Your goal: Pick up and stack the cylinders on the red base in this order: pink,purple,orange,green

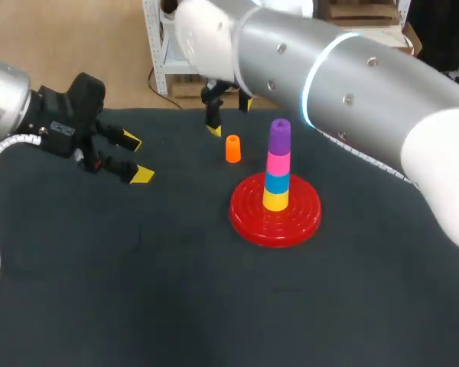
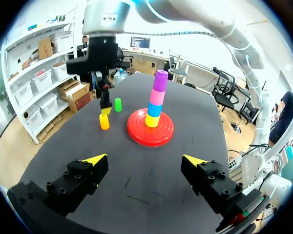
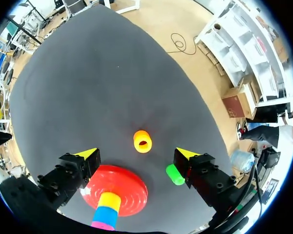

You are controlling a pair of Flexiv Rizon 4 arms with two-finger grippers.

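The red base point(image 1: 249, 218) carries a post of yellow, blue, pink point(image 1: 278, 163) and purple point(image 1: 280, 133) cylinders, purple on top. An orange cylinder point(image 1: 232, 149) stands upright on the mat behind and left of the base. My right gripper point(image 1: 229, 116) hangs open just above and behind it; in the right wrist view the orange cylinder point(image 3: 142, 141) lies below the open gripper point(image 3: 136, 153), untouched. A green cylinder point(image 3: 175, 174) stands by one right finger, also seen in the left wrist view point(image 2: 117, 104). My left gripper point(image 1: 134, 157) stands open and empty at the left.
The dark mat point(image 1: 138, 290) covers the table. My right arm point(image 1: 352, 84) crosses over the back right of the table, above the stack. The table's back edge runs close behind the orange and green cylinders.
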